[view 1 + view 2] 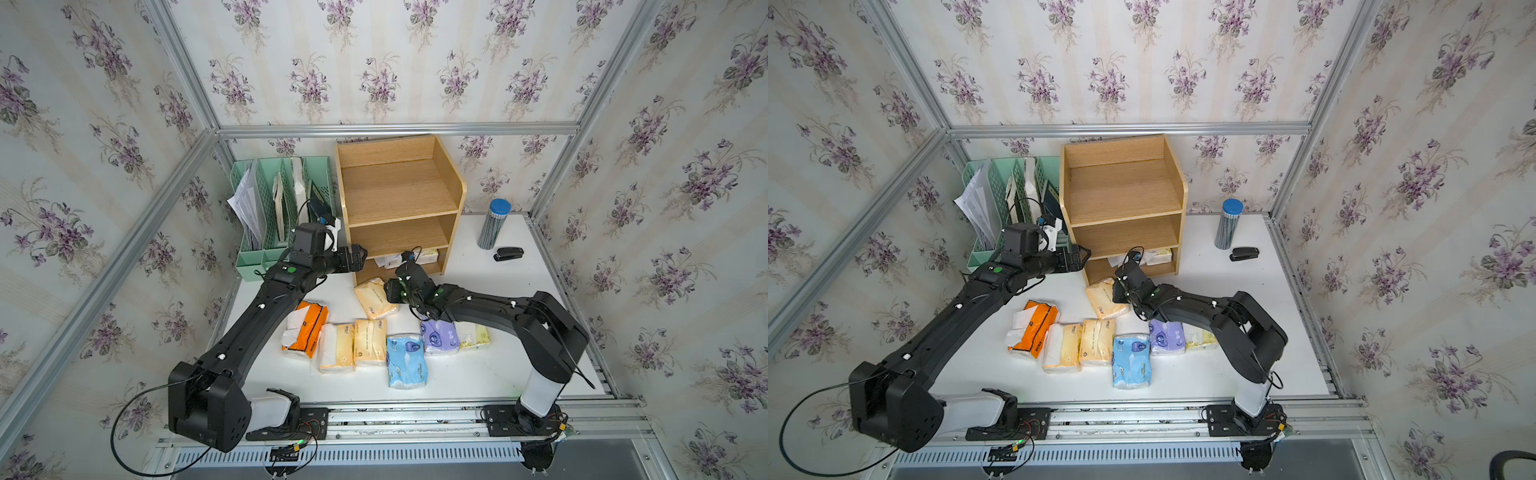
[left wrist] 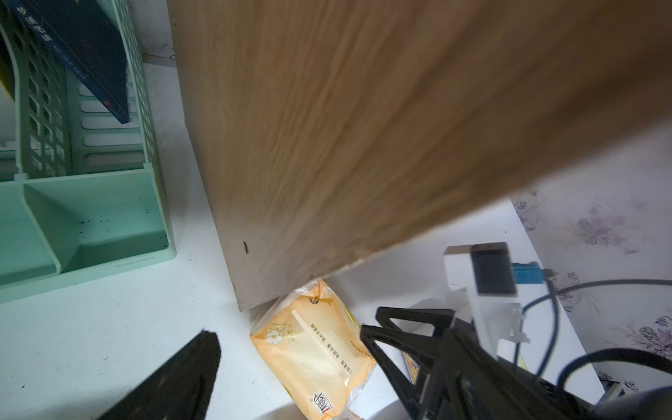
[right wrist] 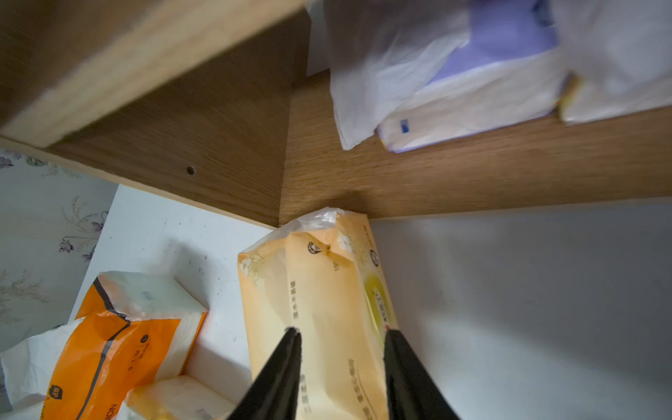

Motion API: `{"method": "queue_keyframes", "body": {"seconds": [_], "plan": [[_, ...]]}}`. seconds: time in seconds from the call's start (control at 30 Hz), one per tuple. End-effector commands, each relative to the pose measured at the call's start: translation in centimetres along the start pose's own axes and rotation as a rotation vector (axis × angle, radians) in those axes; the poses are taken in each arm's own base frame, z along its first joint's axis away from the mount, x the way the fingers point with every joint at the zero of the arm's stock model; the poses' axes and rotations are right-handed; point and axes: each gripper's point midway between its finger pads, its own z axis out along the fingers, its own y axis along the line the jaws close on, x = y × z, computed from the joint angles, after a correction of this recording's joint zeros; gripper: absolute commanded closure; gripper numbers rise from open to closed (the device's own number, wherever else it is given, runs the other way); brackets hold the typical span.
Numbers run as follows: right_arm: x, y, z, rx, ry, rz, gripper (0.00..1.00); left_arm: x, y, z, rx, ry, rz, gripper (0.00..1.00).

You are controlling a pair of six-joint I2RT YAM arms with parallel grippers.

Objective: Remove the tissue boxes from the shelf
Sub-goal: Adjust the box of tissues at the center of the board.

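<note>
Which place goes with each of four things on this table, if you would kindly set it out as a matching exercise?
Things:
1. stapler
2. organizer
3. orange pack
4. blue pack

Places:
A. in the row, between a cream pack and a purple pack
B. by the blue-capped cylinder
C. beside the shelf, holding papers
D. at the row's left end

Pairs: 1-B, 2-C, 3-D, 4-A
</note>
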Motion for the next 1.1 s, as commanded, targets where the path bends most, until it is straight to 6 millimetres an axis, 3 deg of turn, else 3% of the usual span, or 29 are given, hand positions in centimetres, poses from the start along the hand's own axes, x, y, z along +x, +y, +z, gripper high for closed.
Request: {"method": "queue_keyframes", "body": {"seconds": [0.0, 0.27, 0.43, 0.53, 0.7, 0.87, 1.0, 1.07], "plan": [[1.8, 1.2, 1.5, -0.069, 0.080, -0.030, 0.59, -0.5, -0.1, 0.3, -0.002, -0.012, 0.003, 0.01], [6.8, 2.6, 0.8, -0.147, 0.147, 0.025, 0.60, -0.7, -0.1, 0.9, -0.001, -0.009, 0.005, 0.01], [7.9, 4.0, 0.2, -0.189, 0.153, 0.052, 0.59, -0.8, -0.4, 1.2, 0.006, -0.007, 0.010, 0.01], [6.8, 3.3, -0.4, -0.133, 0.113, 0.048, 0.58, -0.7, -0.3, 1.4, 0.004, -0.004, 0.009, 0.01], [3.3, 0.9, -2.8, -0.042, -0.001, 0.072, 0.58, -0.8, -0.2, 1.7, -0.003, -0.003, 0.017, 0.01], [-0.7, -1.4, -5.6, -0.228, -0.125, 0.287, 0.57, -1.1, -0.1, 1.9, -0.010, -0.012, 0.023, 0.01], [-3.1, -2.2, -6.0, -0.316, -0.210, 0.419, 0.57, -1.1, -0.2, 2.0, 0.004, -0.024, 0.021, 0.01], [-4.5, -1.8, -6.0, -0.359, -0.260, 0.449, 0.56, -0.3, 0.2, 3.3, 0.004, 0.004, 0.014, 0.01]]}}
